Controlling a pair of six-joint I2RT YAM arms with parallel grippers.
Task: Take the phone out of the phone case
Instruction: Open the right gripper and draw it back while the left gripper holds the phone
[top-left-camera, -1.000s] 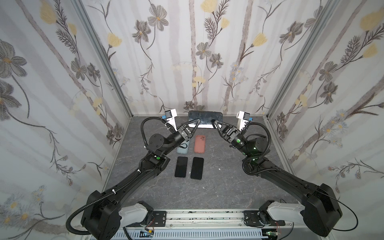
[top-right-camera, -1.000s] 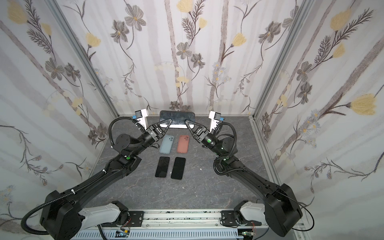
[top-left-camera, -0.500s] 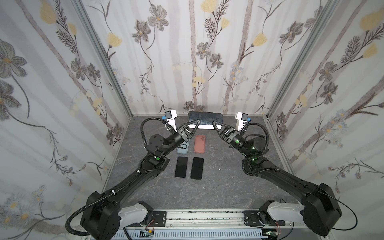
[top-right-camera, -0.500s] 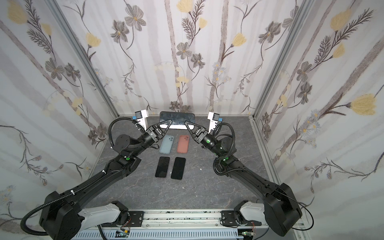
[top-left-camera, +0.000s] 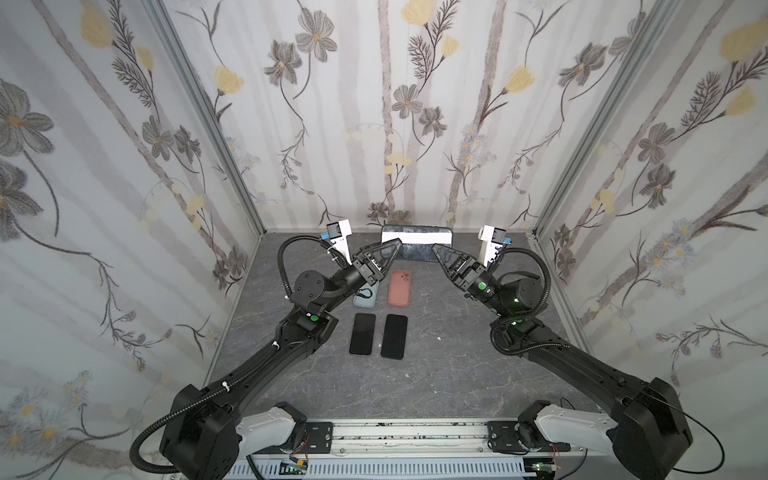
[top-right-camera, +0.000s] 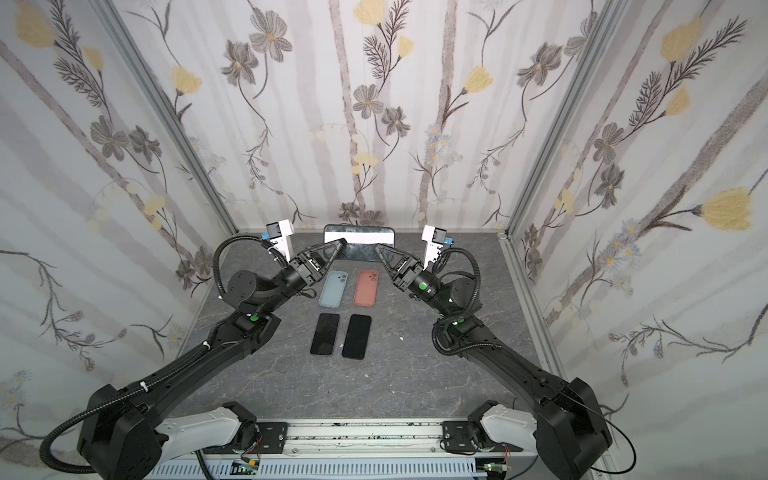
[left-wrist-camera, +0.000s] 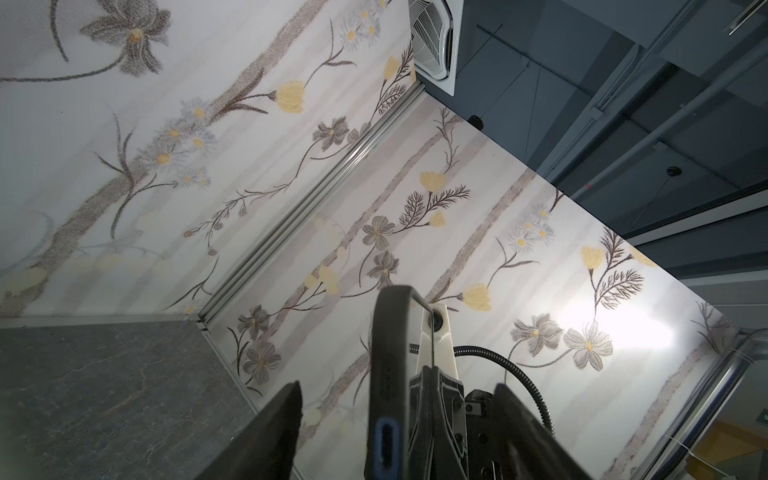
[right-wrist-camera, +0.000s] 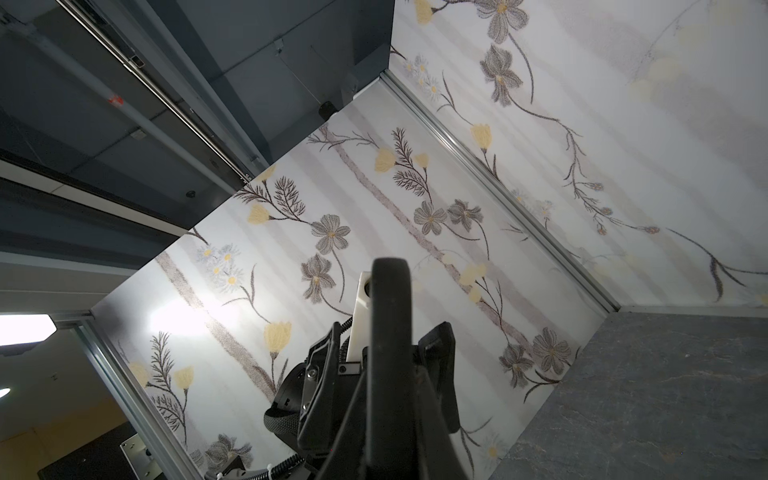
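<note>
Phone (top-left-camera: 417, 252) freed by left end effector (left-wrist-camera: 397, 388), now clamped by right end effector (top-left-camera: 435, 248).

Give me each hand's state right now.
Left hand: open, fingers apart on either side of the phone.
Right hand: shut on the phone.

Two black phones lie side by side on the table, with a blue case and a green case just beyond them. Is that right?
Not quite. Beside the blue case lies an orange case, not a green one; both top views show it. The rest holds: the black phones lie side by side on the table, cases just beyond them.
</note>
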